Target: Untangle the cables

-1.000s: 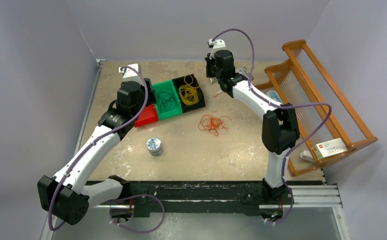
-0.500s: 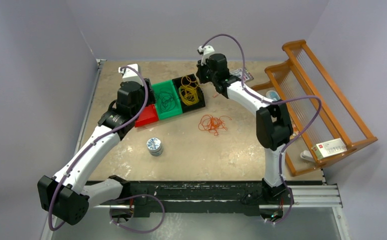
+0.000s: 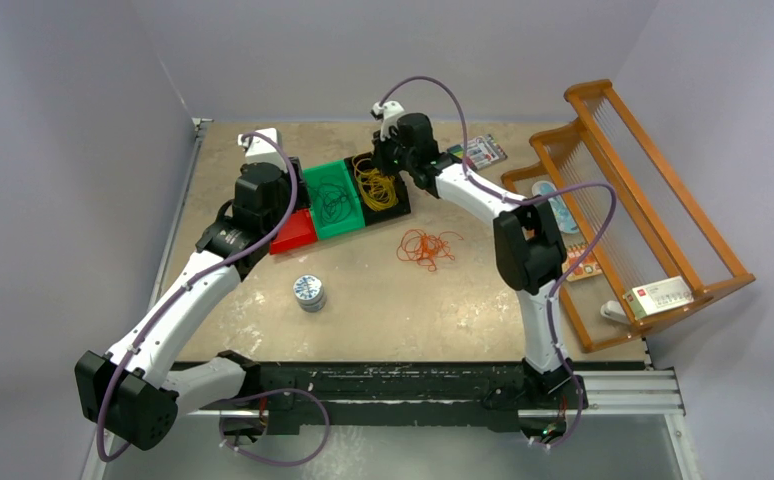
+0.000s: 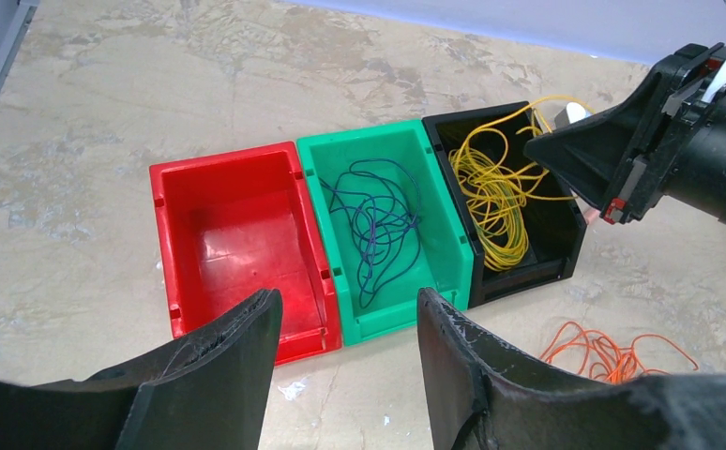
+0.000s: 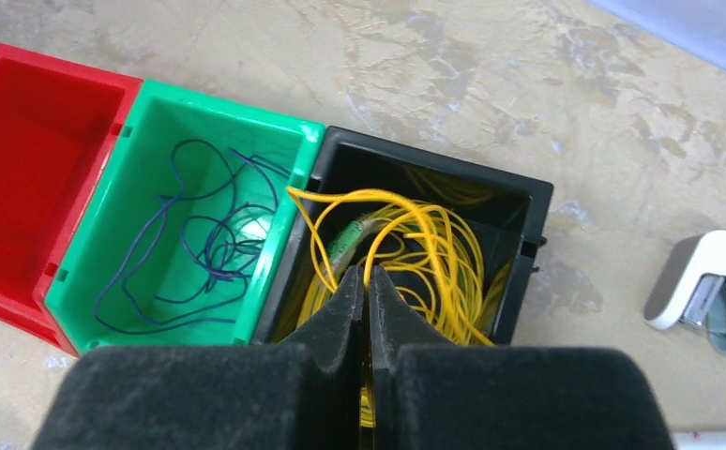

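Note:
Three bins stand in a row. The red bin (image 4: pixel 223 164) is empty. A dark cable (image 4: pixel 378 225) lies looped in the green bin (image 3: pixel 315 175). The yellow cable (image 5: pixel 425 244) fills the black bin (image 5: pixel 528 192). An orange cable (image 3: pixel 426 247) lies loose on the table in front of the bins. My right gripper (image 5: pixel 369 272) hangs over the black bin, shut, with a yellow strand running in between its tips. My left gripper (image 4: pixel 345 300) hovers open in front of the red and green bins, holding nothing.
A round tin (image 3: pixel 309 292) stands near the table's front left. A wooden rack (image 3: pixel 653 200) fills the right side, with a small box (image 3: pixel 660 295) at its near end. A marker pack (image 3: pixel 483 150) and a white object (image 5: pixel 702 281) lie right of the bins.
My right arm has swung left, from beside the black bin to above it, jaws staying shut. The left arm has not moved.

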Motion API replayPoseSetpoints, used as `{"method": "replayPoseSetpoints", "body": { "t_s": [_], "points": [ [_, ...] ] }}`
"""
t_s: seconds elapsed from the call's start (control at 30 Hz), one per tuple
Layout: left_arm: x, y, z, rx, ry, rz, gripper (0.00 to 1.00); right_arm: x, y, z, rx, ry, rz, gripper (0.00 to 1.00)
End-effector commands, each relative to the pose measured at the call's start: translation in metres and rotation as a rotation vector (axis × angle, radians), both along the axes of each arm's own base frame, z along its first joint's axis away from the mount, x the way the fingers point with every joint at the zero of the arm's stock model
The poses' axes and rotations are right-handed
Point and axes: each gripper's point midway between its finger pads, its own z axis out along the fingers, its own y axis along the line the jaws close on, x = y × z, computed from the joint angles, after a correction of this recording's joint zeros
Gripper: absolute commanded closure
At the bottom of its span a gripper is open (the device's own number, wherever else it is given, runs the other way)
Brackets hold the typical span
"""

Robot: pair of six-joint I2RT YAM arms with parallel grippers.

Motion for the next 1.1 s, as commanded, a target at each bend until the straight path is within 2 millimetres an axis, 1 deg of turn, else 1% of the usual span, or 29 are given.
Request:
{"method": "replayPoseSetpoints", "body": {
  "t_s": [0.0, 0.1, 0.17, 0.23, 0.3, 0.37, 0.6, 0.77, 0.93, 1.07],
  "points": [
    [-0.001, 0.007, 0.014, 0.004, -0.039, 0.021, 0.46, -0.003, 0.023, 0.028, 0.062, -0.034, 0.064, 1.00],
    [-0.001, 0.008, 0.014, 0.006, -0.039, 0.023, 0.46, -0.004, 0.026, 0.023, 0.067, -0.014, 0.065, 1.00],
    [-0.001, 0.008, 0.014, 0.006, -0.039, 0.023, 0.46, -0.001, 0.023, 0.015, 0.057, 0.008, 0.033, 1.00],
    [-0.001, 0.008, 0.013, 0.005, -0.038, 0.024, 0.46, 0.001, 0.019, 0.006, 0.035, 0.030, 0.004, 1.00],
    [-0.001, 0.007, 0.014, 0.004, -0.039, 0.019, 0.46, 0.003, 0.016, -0.008, 0.005, 0.066, -0.016, 1.00],
    [0.000, 0.007, 0.013, 0.004, -0.034, 0.018, 0.46, 0.006, 0.015, -0.018, -0.014, 0.082, -0.026, 1.00],
    [0.000, 0.006, 0.011, 0.003, -0.030, 0.014, 0.45, 0.014, 0.010, -0.042, -0.054, 0.103, -0.073, 1.00],
    [0.000, 0.005, 0.011, 0.003, -0.030, 0.011, 0.45, 0.020, 0.003, -0.050, -0.091, 0.101, -0.112, 1.00],
    [0.000, 0.005, 0.010, 0.003, -0.026, 0.009, 0.46, 0.018, 0.002, -0.056, -0.106, 0.117, -0.103, 1.00],
    [0.001, 0.004, 0.009, 0.003, -0.025, 0.006, 0.45, 0.013, 0.005, -0.067, -0.119, 0.146, -0.079, 1.00]
  ]
}}
